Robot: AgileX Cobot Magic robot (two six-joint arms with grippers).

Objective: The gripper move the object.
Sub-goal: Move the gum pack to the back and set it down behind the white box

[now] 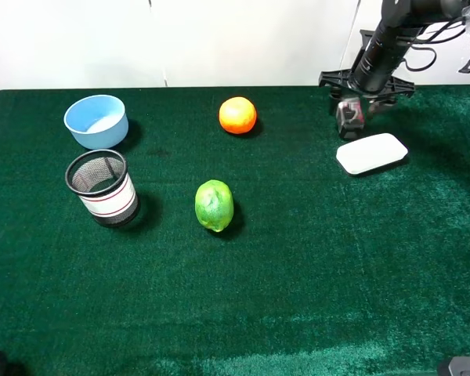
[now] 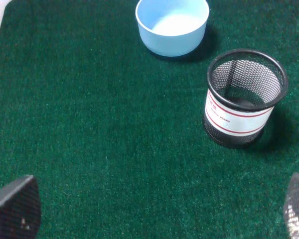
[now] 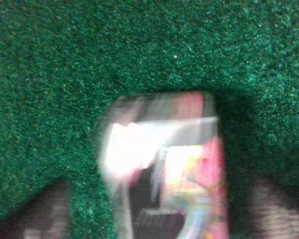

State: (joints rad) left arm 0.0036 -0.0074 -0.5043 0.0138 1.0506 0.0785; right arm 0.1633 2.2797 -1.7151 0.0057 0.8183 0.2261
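Note:
The object, a small black box with red and white print [image 1: 349, 117], lies on the green cloth at the back right, just behind the flat white case. My right gripper [image 1: 353, 103] hangs straight over it. In the right wrist view the box [image 3: 164, 164] is blurred and sits between the two fingers [image 3: 40, 214], with a gap of cloth on each side; the jaws stand open around it. My left gripper [image 2: 154, 211] is open and empty over bare cloth at the front left; only its fingertips [image 2: 15, 206] show.
A flat white rounded case [image 1: 371, 153] lies beside the box. An orange [image 1: 237, 115] is at the back middle and a green fruit [image 1: 214, 205] at the centre. A blue bowl [image 1: 96, 121] and a black mesh cup [image 1: 103, 186] stand at the left.

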